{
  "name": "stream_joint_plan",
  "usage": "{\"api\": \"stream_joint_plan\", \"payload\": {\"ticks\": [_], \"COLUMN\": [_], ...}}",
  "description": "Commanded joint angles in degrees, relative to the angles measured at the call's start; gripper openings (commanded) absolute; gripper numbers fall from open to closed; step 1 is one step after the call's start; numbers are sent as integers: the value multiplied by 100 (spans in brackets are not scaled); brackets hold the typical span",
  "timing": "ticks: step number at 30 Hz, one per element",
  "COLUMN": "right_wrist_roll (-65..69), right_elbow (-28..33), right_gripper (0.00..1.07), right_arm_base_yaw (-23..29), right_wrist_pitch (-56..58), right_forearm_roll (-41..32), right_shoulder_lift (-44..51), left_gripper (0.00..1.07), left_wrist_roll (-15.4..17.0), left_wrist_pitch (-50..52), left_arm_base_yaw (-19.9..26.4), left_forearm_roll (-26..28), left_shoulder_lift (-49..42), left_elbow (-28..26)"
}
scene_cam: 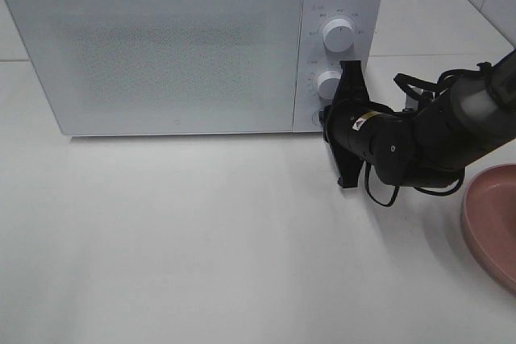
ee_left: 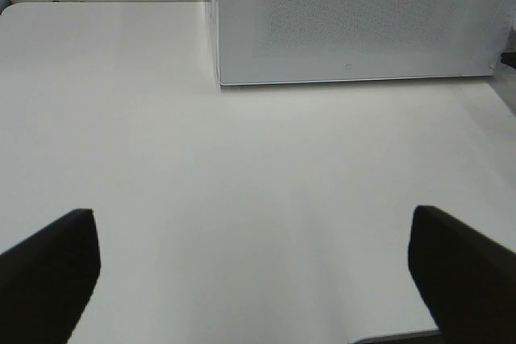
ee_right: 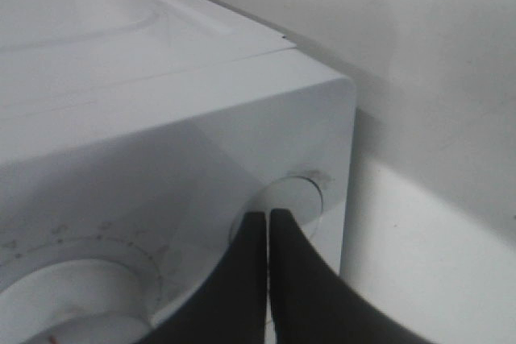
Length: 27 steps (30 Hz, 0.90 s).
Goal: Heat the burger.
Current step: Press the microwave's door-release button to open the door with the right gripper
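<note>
- Two fingers pressed flat together, with nothing between them, are all the right gripper [ee_right: 268, 219] presents. Its tips sit against the round button [ee_right: 300, 195] at the bottom corner of the control panel of the microwave [scene_cam: 177, 54], which I take for the door release. So narrow a tip could slide off the button's edge onto the panel, and the door would stay shut.
- The microwave stands free on the table [scene_cam: 201, 239]. A push that is too hard or off-axis could shove the whole oven back instead of working the button.
- The lower dial [scene_cam: 328, 84] is just above the tips. An upward drift could nudge it and set a time by accident.
- The burger shows in no view. The door is shut and its panel is frosted, so I cannot tell whether the burger is inside. The visible part of the pink plate [scene_cam: 493, 215] is bare. Running the oven without the burger inside would heat nothing.
- The left gripper [ee_left: 251, 235] hangs over bare table facing the door, jaws wide and empty. How near it is I cannot tell, and a door swinging out could catch it.
</note>
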<state>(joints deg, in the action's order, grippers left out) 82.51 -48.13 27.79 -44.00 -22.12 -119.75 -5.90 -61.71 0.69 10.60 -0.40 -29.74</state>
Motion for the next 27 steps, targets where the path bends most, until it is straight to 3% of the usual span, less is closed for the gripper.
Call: {"api": "stream_joint_plan", "payload": {"ticks": [1,16,27], "right_wrist_roll": [0,-46,-160], "right_elbow": [-97,-126,-498], "right_gripper": [0,0,0], "right_arm_base_yaw": [-29,-29,-29], "right_wrist_pitch": [-11,-647,-1232], "right_forearm_roll": [34,-138,-241], "right_shoulder_lift": [23,17,-367], "left_gripper": [95,95,95], "left_wrist_roll": [-6,-6,-6], "left_wrist_pitch": [57,57,57], "left_arm_base_yaw": [-23,-23,-23], "left_forearm_roll": [23,23,23], "left_shoulder_lift": [-86,-86,-86], "left_elbow": [23,23,23]}}
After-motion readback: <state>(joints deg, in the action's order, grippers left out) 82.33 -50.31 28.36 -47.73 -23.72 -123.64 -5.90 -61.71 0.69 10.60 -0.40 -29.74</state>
